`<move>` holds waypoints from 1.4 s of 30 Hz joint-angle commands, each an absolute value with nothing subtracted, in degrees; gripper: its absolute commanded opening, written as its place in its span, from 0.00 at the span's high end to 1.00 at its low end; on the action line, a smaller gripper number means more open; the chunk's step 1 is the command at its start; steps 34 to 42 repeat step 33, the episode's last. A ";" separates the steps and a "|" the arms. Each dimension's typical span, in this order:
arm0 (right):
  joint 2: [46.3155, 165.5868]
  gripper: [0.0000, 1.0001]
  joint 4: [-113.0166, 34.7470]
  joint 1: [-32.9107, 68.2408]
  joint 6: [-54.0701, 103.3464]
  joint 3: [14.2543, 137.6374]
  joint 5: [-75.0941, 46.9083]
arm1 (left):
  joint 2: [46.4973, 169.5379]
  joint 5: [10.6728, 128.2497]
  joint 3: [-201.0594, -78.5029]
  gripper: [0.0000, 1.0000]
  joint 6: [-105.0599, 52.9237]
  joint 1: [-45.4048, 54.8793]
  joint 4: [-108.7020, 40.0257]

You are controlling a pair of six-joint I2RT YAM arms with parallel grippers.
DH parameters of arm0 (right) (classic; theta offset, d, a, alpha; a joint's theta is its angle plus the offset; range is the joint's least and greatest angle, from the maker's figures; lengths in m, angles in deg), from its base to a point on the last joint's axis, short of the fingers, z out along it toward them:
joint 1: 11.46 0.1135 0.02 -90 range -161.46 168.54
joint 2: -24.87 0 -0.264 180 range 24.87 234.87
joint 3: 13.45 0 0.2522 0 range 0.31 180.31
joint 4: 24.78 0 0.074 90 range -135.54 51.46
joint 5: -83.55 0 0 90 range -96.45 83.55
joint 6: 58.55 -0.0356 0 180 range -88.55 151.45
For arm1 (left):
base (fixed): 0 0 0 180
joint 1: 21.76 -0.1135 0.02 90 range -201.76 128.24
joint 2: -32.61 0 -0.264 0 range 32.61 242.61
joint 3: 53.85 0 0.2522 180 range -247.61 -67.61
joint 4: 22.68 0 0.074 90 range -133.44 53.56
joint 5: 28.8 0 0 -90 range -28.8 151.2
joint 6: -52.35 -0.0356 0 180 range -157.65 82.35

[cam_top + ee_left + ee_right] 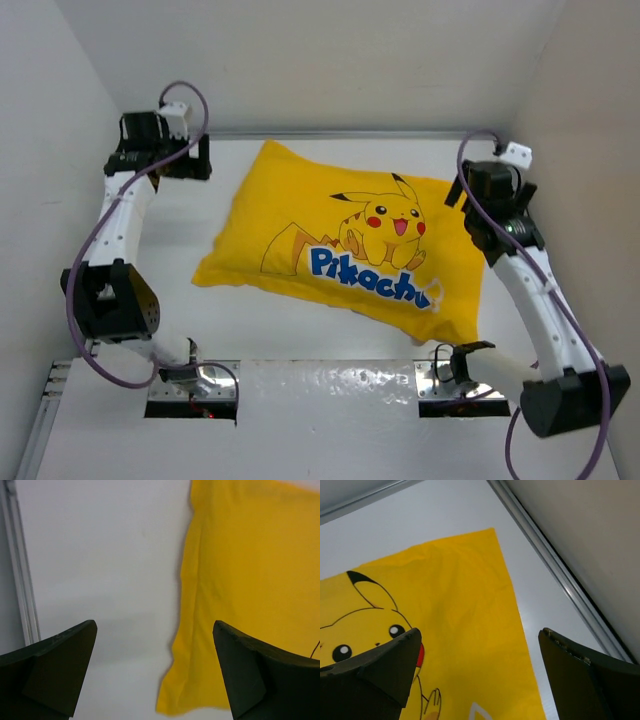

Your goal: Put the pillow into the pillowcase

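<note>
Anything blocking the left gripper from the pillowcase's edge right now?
Nothing visible. The open left gripper hangs over bare table beside the pillowcase, whose edge lies just inside its right finger, with no other object between them.

Pillowcase [350, 240] is thin yellow cloth, matt, with a fine smooth weave and a few soft creases. The print looks flat, like it's inked on. Worktop [230, 300] is smooth white, mostly matt with a faint sheen. Edge rail [555, 565] looks like brushed metal. Left pincer [155, 630] and right pincer [477, 635] both look like dark matt plastic, slightly grainy.
</note>
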State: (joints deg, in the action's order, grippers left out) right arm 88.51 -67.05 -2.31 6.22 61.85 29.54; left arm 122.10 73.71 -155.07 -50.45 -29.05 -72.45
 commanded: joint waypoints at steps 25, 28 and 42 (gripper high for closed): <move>45.62 0.01 -78.62 -2.41 -22.07 24.84 25.62 | 98.18 59.10 -98.99 0.00 -61.91 -30.02 -52.79; 43.51 0.01 -78.01 -2.50 -21.90 23.87 25.37 | 98.18 59.00 -98.81 0.00 -61.90 -29.94 -52.79; 43.15 0.01 -77.21 -2.50 -21.98 23.51 24.92 | 98.00 58.74 -98.81 0.00 -61.82 -29.85 -52.79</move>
